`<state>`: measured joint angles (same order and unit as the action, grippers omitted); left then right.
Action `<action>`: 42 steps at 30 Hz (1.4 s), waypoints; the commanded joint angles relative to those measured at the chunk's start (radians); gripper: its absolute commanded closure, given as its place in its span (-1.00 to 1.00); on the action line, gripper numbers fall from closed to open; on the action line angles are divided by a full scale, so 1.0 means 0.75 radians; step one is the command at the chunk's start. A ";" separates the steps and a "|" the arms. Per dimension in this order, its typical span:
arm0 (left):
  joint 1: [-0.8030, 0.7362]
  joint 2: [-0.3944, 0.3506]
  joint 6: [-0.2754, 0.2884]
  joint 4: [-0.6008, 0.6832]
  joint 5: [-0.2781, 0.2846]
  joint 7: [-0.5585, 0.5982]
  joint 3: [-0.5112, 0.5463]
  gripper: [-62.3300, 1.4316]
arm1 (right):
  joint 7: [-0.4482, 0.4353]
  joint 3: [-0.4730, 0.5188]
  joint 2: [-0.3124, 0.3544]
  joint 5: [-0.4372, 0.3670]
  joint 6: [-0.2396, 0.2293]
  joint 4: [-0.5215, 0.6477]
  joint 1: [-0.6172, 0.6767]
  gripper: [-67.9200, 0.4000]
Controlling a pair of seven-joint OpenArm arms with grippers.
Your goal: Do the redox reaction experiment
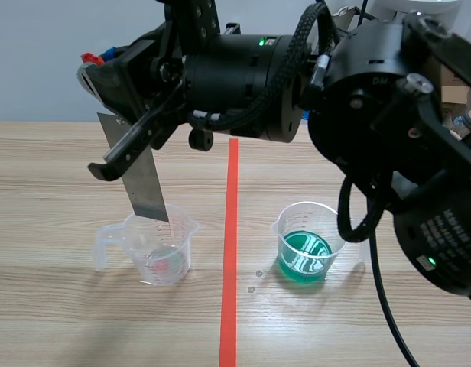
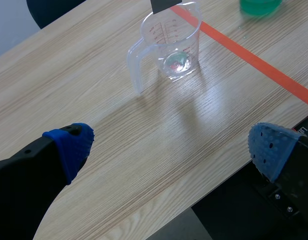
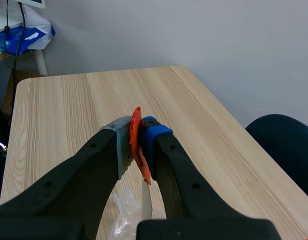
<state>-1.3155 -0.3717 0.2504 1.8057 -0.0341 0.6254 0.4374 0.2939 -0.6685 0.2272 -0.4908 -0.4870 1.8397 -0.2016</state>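
Right tool (image 3: 138, 137) is pinching a grey metal strip (image 1: 146, 187), which hangs tilted with its lower end at the mouth of the clear measuring cup (image 1: 163, 248). The beaker of green liquid (image 1: 306, 245) stands well apart from that cup across the red tape. Left tool (image 2: 170, 146) is spread wide above the table (image 2: 54, 75), short of the cup.

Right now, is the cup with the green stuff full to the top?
No, partly full. The green liquid sits low in the clear measuring cup; its wall above shows empty.
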 commanded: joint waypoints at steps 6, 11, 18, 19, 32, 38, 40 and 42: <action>-0.002 -0.001 -0.002 0.011 0.009 0.019 0.003 -1.00 | -0.026 0.012 -0.005 -0.021 0.002 0.020 -0.023 0.97; -0.002 -0.001 -0.002 0.011 0.009 0.019 0.003 -1.00 | -0.026 0.012 -0.005 -0.021 0.002 0.020 -0.023 0.97; -0.002 -0.001 -0.002 0.011 0.010 0.019 0.003 -1.00 | -0.026 0.012 -0.005 -0.021 0.002 0.020 -0.023 0.97; -0.002 -0.001 -0.002 0.011 0.010 0.019 0.003 -1.00 | -0.026 0.012 -0.005 -0.021 0.002 0.020 -0.023 0.97; -0.002 -0.001 -0.002 0.011 0.010 0.019 0.003 -1.00 | -0.026 0.012 -0.004 -0.021 0.002 0.020 -0.022 0.97; -0.002 -0.001 -0.002 0.011 0.010 0.019 0.003 -1.00 | -0.026 0.012 -0.002 -0.020 0.002 0.020 -0.018 0.97; -0.002 -0.001 -0.002 0.011 0.010 0.019 0.003 -1.00 | -0.038 0.013 0.006 -0.021 0.002 0.020 -0.016 0.97; -0.002 -0.001 -0.002 0.011 0.010 0.019 0.003 -1.00 | -0.048 0.012 0.024 -0.022 0.001 0.021 -0.014 0.97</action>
<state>-1.3155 -0.3717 0.2504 1.8057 -0.0341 0.6254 0.4374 0.2840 -0.6685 0.2295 -0.4908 -0.4870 1.8397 -0.2012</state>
